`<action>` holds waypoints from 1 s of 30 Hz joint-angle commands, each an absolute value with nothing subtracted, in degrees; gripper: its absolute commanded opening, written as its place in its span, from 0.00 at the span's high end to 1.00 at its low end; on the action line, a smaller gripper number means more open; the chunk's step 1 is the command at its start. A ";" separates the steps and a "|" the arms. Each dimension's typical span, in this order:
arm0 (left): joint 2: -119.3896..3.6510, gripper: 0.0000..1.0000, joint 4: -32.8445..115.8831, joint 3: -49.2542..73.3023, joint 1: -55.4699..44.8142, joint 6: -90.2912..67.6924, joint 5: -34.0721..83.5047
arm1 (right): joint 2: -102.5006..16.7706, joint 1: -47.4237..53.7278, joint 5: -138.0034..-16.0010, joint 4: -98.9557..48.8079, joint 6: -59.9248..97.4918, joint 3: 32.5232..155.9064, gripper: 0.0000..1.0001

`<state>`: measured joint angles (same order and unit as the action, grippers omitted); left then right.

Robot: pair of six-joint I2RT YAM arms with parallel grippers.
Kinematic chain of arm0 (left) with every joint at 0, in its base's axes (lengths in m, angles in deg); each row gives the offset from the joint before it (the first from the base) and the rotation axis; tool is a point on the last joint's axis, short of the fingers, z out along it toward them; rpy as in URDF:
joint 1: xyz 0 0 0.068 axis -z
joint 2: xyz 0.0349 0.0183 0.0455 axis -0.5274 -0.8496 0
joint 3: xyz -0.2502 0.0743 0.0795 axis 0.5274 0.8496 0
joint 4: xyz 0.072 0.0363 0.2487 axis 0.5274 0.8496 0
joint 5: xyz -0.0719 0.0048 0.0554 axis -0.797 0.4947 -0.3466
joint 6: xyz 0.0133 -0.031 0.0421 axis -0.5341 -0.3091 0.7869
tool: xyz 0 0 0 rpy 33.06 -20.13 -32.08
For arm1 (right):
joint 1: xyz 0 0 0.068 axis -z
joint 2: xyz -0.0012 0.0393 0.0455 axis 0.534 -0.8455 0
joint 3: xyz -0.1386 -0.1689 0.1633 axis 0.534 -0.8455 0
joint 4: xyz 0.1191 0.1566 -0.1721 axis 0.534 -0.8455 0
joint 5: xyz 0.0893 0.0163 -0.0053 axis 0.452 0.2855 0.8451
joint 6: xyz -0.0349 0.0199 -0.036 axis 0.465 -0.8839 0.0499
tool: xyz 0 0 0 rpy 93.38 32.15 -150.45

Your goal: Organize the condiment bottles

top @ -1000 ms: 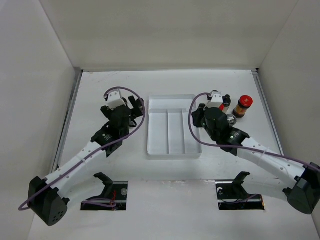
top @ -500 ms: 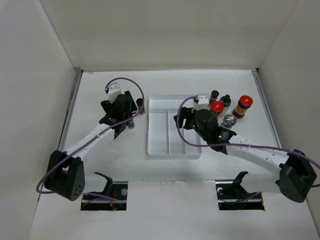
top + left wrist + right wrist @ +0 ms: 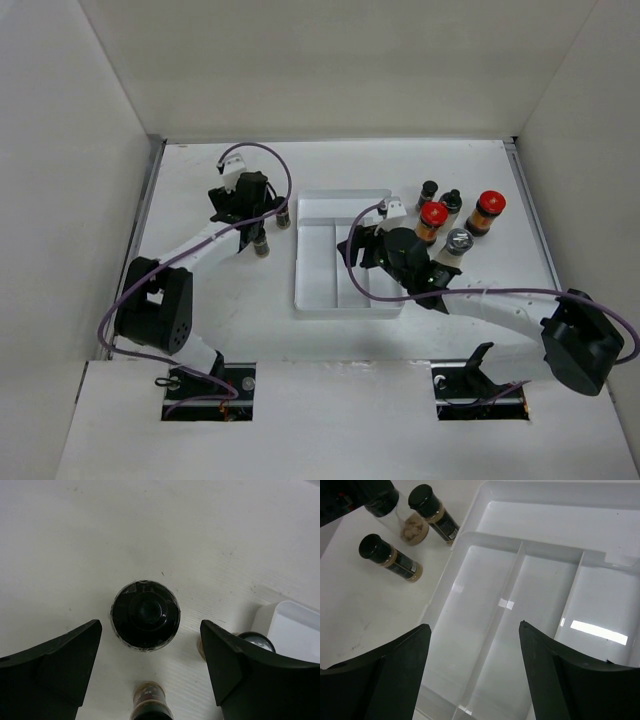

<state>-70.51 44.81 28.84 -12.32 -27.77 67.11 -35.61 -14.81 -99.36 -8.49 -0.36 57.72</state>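
The left gripper (image 3: 150, 630) is holding its fingers wide apart, with the round glossy black cap of an upright shaker (image 3: 145, 614) between them. The shaker's long axis is pointing at the camera, and bare matte table (image 3: 150, 525) is lying around it. The right gripper (image 3: 475, 627), also spread, is hanging over the smooth white plastic tray (image 3: 512, 582). A red-capped jar (image 3: 433, 215) is standing just right of the tray.

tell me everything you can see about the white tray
The white tray is a glossy, plastic-looking rectangle lying flat mid-table. Raised ribs split it into long compartments plus one crosswise at its far end. The parts in view hold nothing. The right gripper hangs open over it, and black-capped shakers stand beside its left edge.
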 commanded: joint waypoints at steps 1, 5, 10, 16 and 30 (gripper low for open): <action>-70.61 0.21 42.66 26.54 -12.62 -27.14 68.13 | -35.35 -15.49 -98.18 -3.82 -0.94 56.73 0.21; -72.37 0.29 42.48 26.36 -13.50 -27.23 68.92 | -34.47 -15.49 -98.18 -4.00 -1.12 56.46 0.18; -74.13 0.39 41.60 26.36 -14.82 -26.88 69.01 | -34.03 -15.40 -98.18 -4.44 -1.12 56.11 0.18; -73.35 0.54 39.41 27.68 -15.70 -26.97 68.22 | -33.59 -15.22 -98.27 -4.62 -1.12 56.11 0.18; -55.59 0.68 36.60 24.44 -8.51 -19.24 73.58 | -30.34 -14.70 -98.27 -5.93 -1.91 55.94 0.18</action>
<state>-59.34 42.21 28.51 -11.62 -23.29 71.65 -32.72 -15.03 -98.71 -7.51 -1.01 56.12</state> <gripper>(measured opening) 0.581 0.823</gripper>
